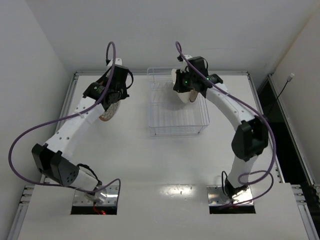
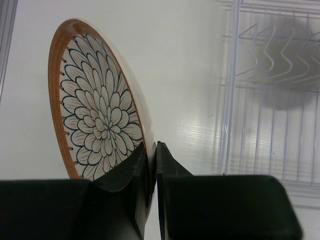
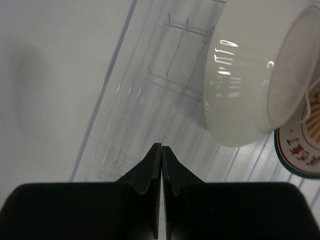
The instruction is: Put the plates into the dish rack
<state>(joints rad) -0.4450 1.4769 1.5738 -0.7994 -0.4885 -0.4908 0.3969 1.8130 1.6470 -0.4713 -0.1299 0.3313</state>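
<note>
The left pincer (image 2: 152,150) is clenched on the rim of a brown-rimmed plate (image 2: 100,115). The near edge of that plate is pinched between the two black fingers (image 2: 125,175). The plate stands on edge and stretches away from the pincer, up and to its left, with the brown-and-white petal face turned to the left finger's side. Whether its far edge touches the white tabletop (image 2: 180,75) cannot be told. The white wire dish rack (image 2: 230,100) lies off to the right of this pincer, well apart from the held plate, with its row of bent divider wires in view.

The right pincer (image 3: 161,150) is clenched on nothing, its two fingertips pressed flat against each other. It hangs over the dish rack, whose thin wires run ahead of it and below it. Ahead and to the right of the fingertips a white dish (image 3: 240,95) sits tilted in the rack. Its glossy underside and round foot ring are turned toward the pincer, and it does not touch the fingers. Just beyond it, at the right edge of the wrist view, part of a second plate (image 3: 300,152) shows, with a dark ring, orange rays and red characters. The white dish partly covers it, and how it rests cannot be told.

From above, the right pincer sits over the far end of the rack, and the left one is out to the rack's left side.
</note>
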